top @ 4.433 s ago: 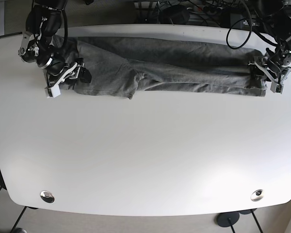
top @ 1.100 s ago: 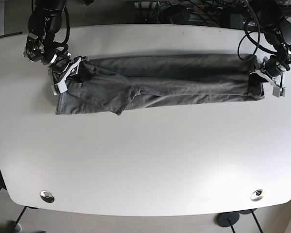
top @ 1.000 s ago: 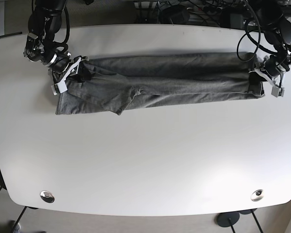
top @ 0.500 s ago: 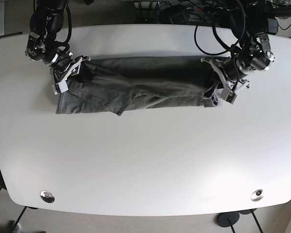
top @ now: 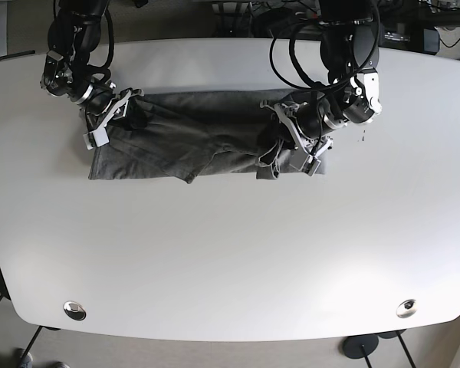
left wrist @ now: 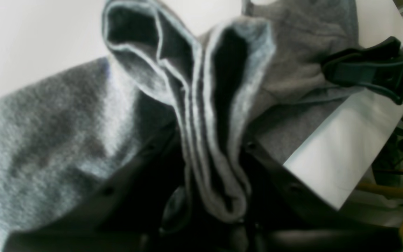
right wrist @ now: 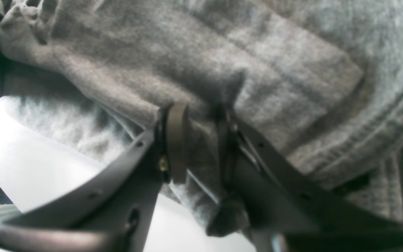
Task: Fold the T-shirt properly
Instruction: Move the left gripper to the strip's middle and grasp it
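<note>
We see two black jointed arms, the left arm (top: pixel 351 46) and right arm (top: pixel 75 38), trailing looped black cables, silver wrist rings, and black plastic fingers (right wrist: pixel 177 140) showing small screw holes.

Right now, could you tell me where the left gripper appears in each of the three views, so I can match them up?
Base: the left gripper sits right of centre, shut on the T-shirt's bunched end.
Left wrist: the left gripper fills the bottom centre, jaws pinching a stacked fold of grey cloth.
Right wrist: not in it; only the right gripper shows.
Shared landmark: the grey T-shirt on the white table.
</note>
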`<action>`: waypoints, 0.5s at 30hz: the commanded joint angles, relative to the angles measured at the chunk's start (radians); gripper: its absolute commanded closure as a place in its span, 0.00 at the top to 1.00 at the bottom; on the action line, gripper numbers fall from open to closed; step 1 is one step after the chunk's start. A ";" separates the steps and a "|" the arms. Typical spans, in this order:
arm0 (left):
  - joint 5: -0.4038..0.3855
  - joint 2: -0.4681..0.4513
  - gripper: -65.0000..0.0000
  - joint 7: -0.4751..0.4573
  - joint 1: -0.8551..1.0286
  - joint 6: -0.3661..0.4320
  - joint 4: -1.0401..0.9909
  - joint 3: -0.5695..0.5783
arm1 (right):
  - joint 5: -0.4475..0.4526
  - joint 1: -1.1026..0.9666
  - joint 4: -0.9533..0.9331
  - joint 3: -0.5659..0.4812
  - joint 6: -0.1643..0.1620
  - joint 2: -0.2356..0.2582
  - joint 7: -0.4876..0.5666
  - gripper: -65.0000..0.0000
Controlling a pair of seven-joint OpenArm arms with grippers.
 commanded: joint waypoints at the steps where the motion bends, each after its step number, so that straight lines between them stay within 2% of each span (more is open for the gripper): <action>1: -0.023 -0.001 0.29 -0.018 -0.015 0.019 0.018 0.002 | -0.030 -0.003 0.003 -0.003 -0.008 0.006 -0.031 0.22; 4: -0.023 0.001 0.47 -0.018 -0.016 0.116 0.024 0.016 | -0.029 -0.003 0.003 -0.004 -0.007 0.006 -0.031 0.22; 6: -0.023 -0.013 0.52 -0.018 -0.042 0.197 0.026 0.082 | -0.029 -0.003 0.003 -0.004 -0.007 0.006 -0.031 0.22; 8: -0.025 -0.047 0.53 -0.018 -0.064 0.267 0.037 0.177 | -0.030 -0.003 0.003 -0.004 -0.007 0.006 -0.031 0.22; 11: -0.025 -0.065 0.53 -0.019 -0.103 0.329 0.069 0.306 | -0.032 -0.003 0.001 -0.006 -0.007 0.006 -0.031 0.22; 15: -0.025 -0.061 0.52 -0.019 -0.145 0.340 0.089 0.378 | -0.029 -0.003 0.001 -0.006 -0.007 0.006 -0.031 0.22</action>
